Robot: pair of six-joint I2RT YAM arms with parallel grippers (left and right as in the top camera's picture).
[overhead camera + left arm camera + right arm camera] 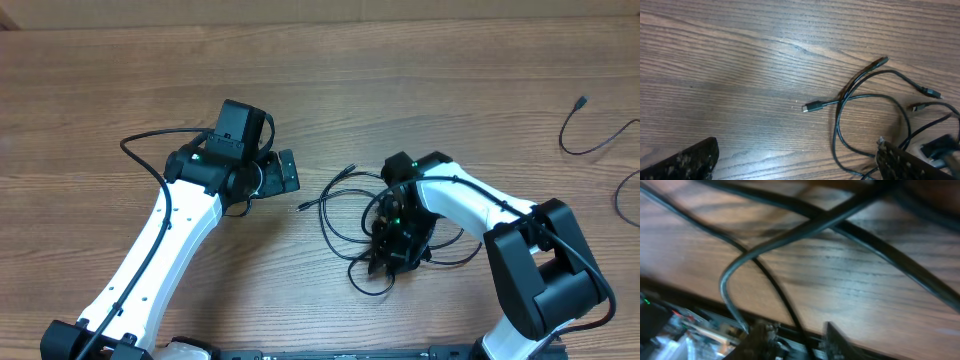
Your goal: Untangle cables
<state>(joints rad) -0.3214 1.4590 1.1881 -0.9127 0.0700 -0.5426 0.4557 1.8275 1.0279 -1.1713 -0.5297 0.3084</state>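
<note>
A tangle of thin black cables (340, 215) lies on the wooden table at centre right, with loose plug ends pointing left. My right gripper (386, 262) points down into the tangle's lower part. In the right wrist view its fingers (800, 336) are apart, with one thin cable (771, 287) running between them and thicker-looking loops (815, 227) crossing ahead; the view is blurred. My left gripper (281, 160) is open and empty, just left of the tangle. In the left wrist view its fingers (797, 152) are spread wide, with a plug end (812, 106) and cable loops (840, 117) ahead.
A separate black cable (592, 140) lies at the far right edge, with another curve (622, 195) below it. Thicker arm wires run along both white arms. The table's front edge shows in the right wrist view (700, 317).
</note>
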